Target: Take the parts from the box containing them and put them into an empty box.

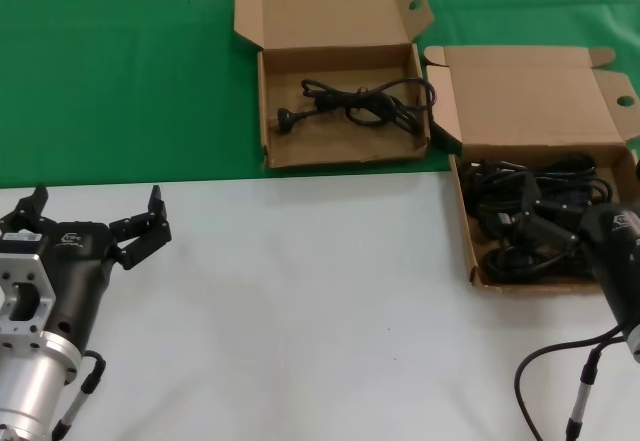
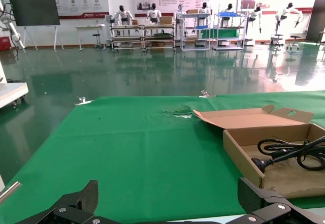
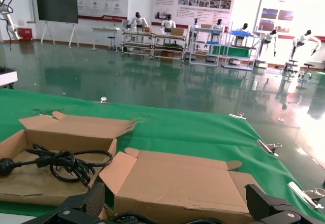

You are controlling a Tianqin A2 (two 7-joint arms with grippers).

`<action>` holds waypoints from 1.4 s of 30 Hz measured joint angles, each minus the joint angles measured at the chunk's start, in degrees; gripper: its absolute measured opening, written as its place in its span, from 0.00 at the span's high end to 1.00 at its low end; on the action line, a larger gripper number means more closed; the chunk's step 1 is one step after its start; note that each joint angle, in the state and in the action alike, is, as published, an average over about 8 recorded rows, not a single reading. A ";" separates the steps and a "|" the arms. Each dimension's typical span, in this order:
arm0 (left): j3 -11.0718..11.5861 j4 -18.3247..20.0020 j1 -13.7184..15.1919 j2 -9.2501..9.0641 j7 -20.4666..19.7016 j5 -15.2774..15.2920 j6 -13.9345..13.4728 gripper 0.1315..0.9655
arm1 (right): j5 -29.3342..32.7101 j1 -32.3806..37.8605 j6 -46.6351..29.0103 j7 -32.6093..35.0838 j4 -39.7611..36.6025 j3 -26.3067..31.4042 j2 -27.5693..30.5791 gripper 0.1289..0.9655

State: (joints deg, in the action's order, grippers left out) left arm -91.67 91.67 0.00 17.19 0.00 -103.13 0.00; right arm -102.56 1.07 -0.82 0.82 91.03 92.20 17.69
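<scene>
Left gripper (image 1: 95,224) held above white bench (image 1: 300,301), fingers spread wide. Narrow cardboard box (image 1: 340,151) on green cloth (image 1: 110,71) holds one looped power cord (image 1: 355,101). Right gripper (image 1: 545,229) open, above cords (image 1: 545,186) in wider box (image 1: 465,226).

Two shallow brown cardboard boxes sit open, lids folded back, the left on green cloth, the right mostly on a white table. The wider box (image 1: 545,176), on the right, holds a tangled heap of black power cords (image 1: 535,216). The narrower box (image 1: 340,81), just left of it, contains one looped black cord (image 1: 355,101).
</scene>
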 joint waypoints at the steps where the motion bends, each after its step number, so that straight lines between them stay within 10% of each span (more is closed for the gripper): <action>1: 0.00 0.00 0.00 0.00 0.00 0.00 0.00 0.00 | 0.00 0.00 0.00 0.00 0.00 0.00 0.00 0.00; 42: 0.00 0.00 0.00 0.00 0.00 0.00 0.00 0.00 | 0.00 0.00 0.00 0.00 0.00 0.00 0.00 0.00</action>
State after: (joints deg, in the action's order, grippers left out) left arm -91.67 91.67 0.00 17.19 0.00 -103.13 0.00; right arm -102.56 1.07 -0.82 0.82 91.03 92.20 17.69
